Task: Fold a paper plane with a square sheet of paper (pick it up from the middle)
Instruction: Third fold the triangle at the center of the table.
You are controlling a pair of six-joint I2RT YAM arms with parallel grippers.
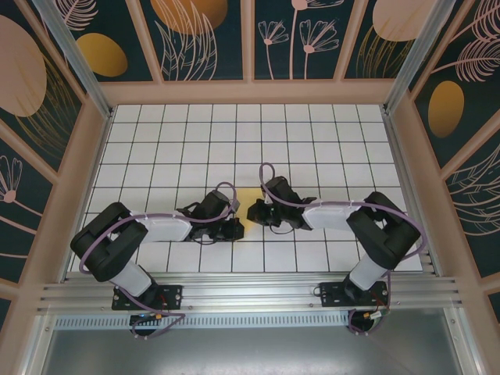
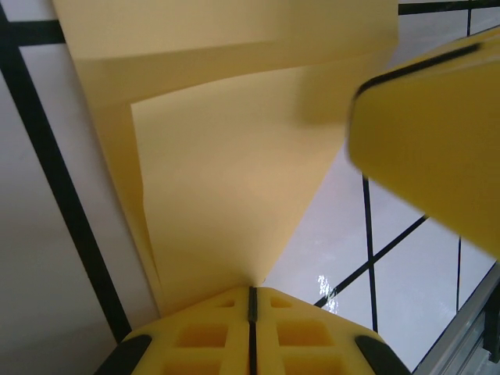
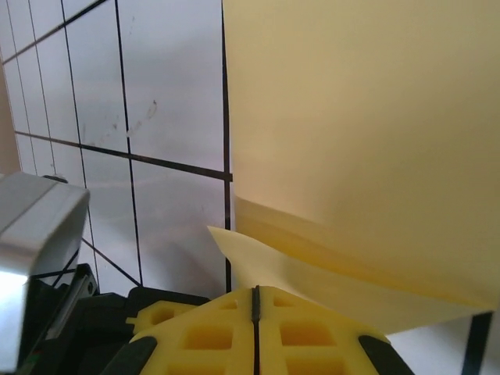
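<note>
1. Count: one square sheet of paper [image 1: 248, 201], yellow and already folded over on itself. There are two arms, each with one gripper, on one white table [image 1: 312, 133] ruled in a black grid.
2. Location: in the top external view the sheet is a small yellow patch near the table's middle. It lies between the two gripper heads, which stay apart.
3. Left gripper [image 1: 234, 227]: in the left wrist view its yellow fingers [image 2: 203, 336] are pressed fully together, with only a thin seam between them. The sheet [image 2: 226, 180] tapers to a point that enters this seam, so the left gripper [image 2: 251, 301] has the paper clamped.
4. Right gripper [image 1: 255, 211]: in the right wrist view the right gripper [image 3: 255, 301] likewise has its fingers [image 3: 211, 336] closed to a seam. A folded edge of the sheet [image 3: 359, 141] runs slantwise just above the fingertips. Whether that edge is caught in the seam cannot be told.
5. A blurred yellow finger [image 2: 437, 148] of the right gripper shows at the right of the left wrist view, against the sheet's far edge.
6. Orientation: in the left wrist view the paper's narrow end is at the left fingertips and it widens away from them, with two overlapping layers visible. Its long axis on the table cannot be read from the top external view, since the grippers cover most of it.
</note>
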